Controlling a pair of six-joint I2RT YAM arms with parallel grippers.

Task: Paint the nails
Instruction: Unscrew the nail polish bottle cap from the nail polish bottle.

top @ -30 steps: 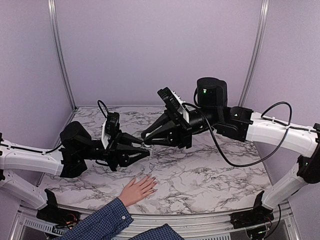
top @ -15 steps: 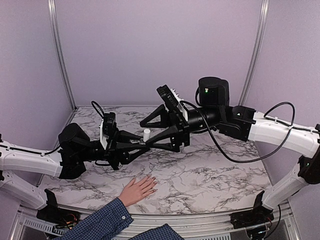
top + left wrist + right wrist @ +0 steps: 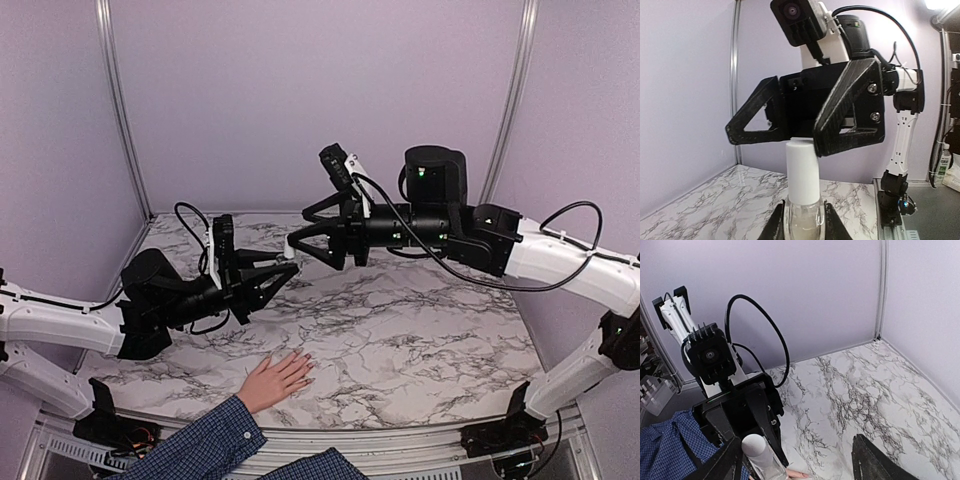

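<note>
Left wrist view, close up: left gripper clenched tight on a small glass polish bottle, low in the middle of the frame. White cap on top of it, not off yet. Right gripper just above, jaws spread wide, one finger to the left of the cap top and one in front of it on the right. Grasping nothing. Hard to tell if touching the cap or only very near.

Top external view: both arms meeting high over the marble table, near the middle of the frame. Person's hand lying flat, low in the frame and left of center, with a blue plaid sleeve at the bottom edge. The nails at the tips of those fingers, tiny, with no paint to be seen from here. Well apart from both grippers, lower down.

Step in hand, by the look of it: getting the bottle open. No painting yet. Next move likely calls for closing the right jaws square on the cap, then turning and lifting it off while keeping the bottle held tight.
</note>
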